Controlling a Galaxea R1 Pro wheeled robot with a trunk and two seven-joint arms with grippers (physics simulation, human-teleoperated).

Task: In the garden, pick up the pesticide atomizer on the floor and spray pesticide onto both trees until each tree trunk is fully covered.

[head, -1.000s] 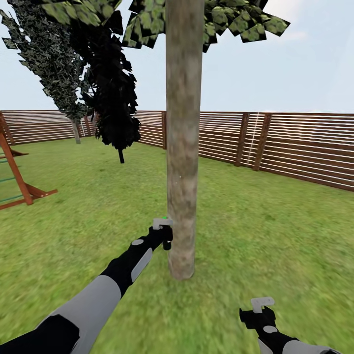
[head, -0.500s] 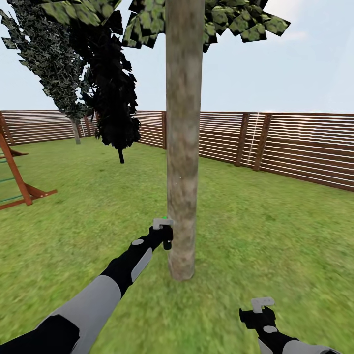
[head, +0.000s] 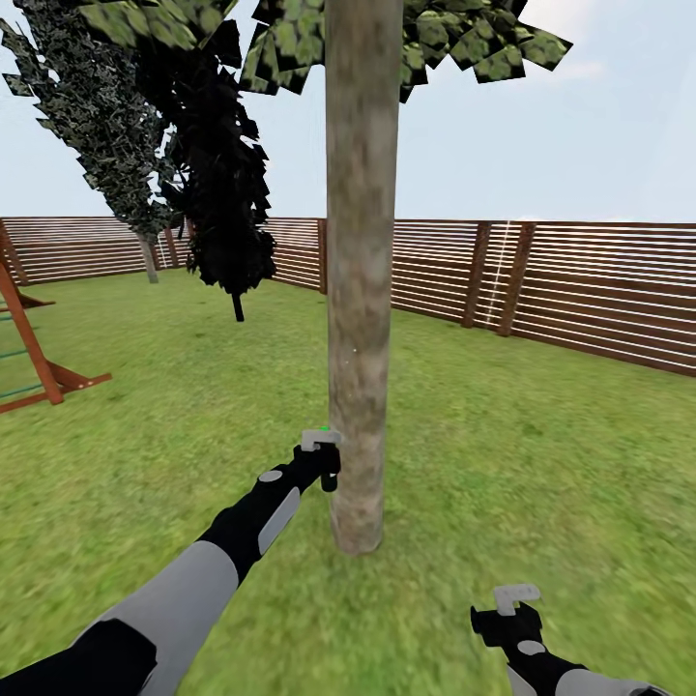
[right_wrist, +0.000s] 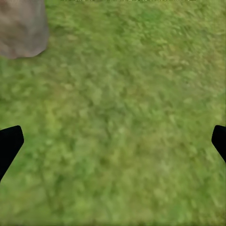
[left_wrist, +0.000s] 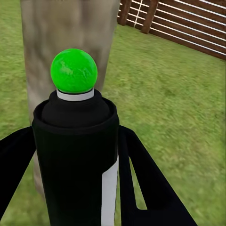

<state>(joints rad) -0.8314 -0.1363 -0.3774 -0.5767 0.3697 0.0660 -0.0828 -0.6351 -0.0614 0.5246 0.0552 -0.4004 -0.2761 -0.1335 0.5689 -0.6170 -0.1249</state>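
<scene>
Over at nine o'clock stands a red-brown play frame (head: 34,353), with a dark narrow tree (head: 222,184) behind it at about eleven. The left gripper (head: 324,469) is out ahead at roughly twelve, its fingers (left_wrist: 155,188) clamped on the sprayer (head: 319,443); in the left wrist view the black bottle with its green knob (left_wrist: 74,70) faces the bark head-on. The trunk (head: 361,271) rises just beside the nozzle, close to touching. I see only a few tiny white specks on the bark, so my guess is that coverage has hardly begun.

The risk, as I judge it: held so near and so low, the spray would hit one narrow patch, leaving the far side and the upper trunk bare. A nudge forward could also knock the nozzle on the bark and twist the bottle in the grip.

Down at five o'clock the right gripper (head: 517,604) hangs over the grass, fingers (right_wrist: 9,146) wide apart, holding nothing.

Underfoot it's green lawn (head: 541,464), ringed by a brown slatted fence (head: 580,285) under pale sky.
</scene>
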